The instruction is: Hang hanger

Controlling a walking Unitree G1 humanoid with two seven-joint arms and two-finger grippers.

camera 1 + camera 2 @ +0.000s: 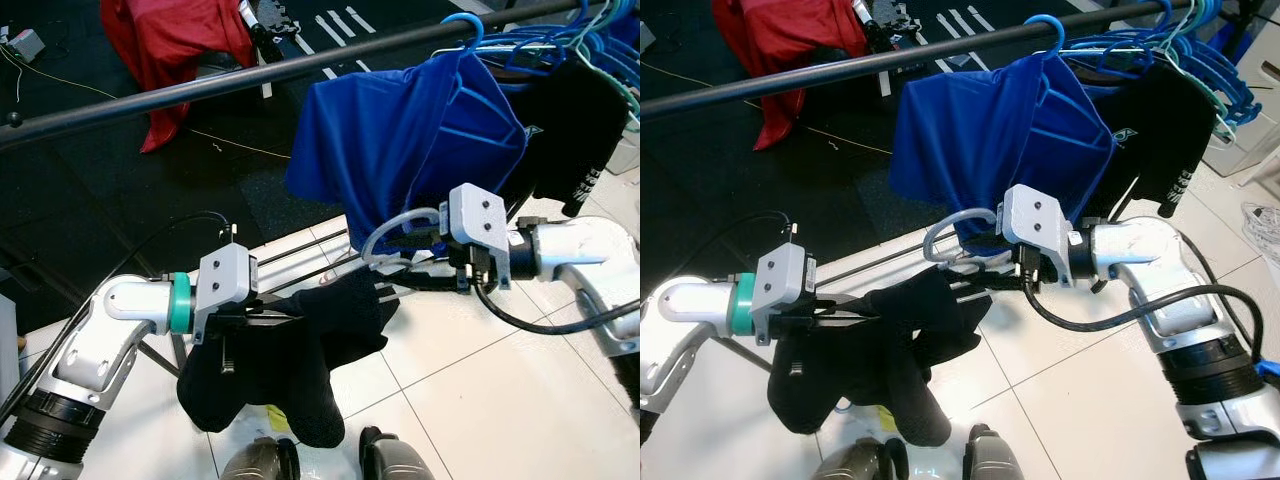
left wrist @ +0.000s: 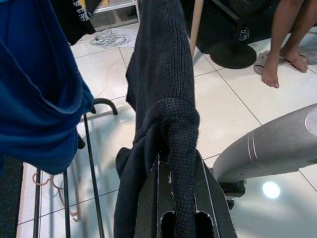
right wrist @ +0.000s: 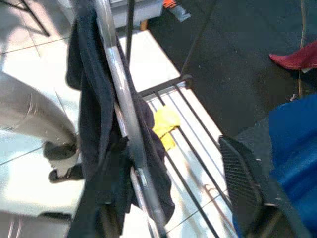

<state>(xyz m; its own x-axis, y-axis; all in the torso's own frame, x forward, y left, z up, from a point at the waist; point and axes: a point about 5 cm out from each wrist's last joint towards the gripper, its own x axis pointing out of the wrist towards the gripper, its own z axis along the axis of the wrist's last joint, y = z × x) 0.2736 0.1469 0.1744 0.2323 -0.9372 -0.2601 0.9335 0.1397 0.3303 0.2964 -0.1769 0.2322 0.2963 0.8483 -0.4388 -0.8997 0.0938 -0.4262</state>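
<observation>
Clamped narrowly, the left gripper (image 1: 262,318) pinches the dark knitted garment (image 1: 285,365), which drapes below its fingers. Further right, the right gripper (image 1: 985,275) is at the grey hanger (image 1: 955,236) that carries this garment; its jaws are wide open around the hanger's bar, with the hook just above them. Above both grippers runs the black rail (image 1: 250,78), with a blue shirt (image 1: 410,140) already hanging. I judge the hanger is about to be grasped; next its hook must rise over the rail.
</observation>
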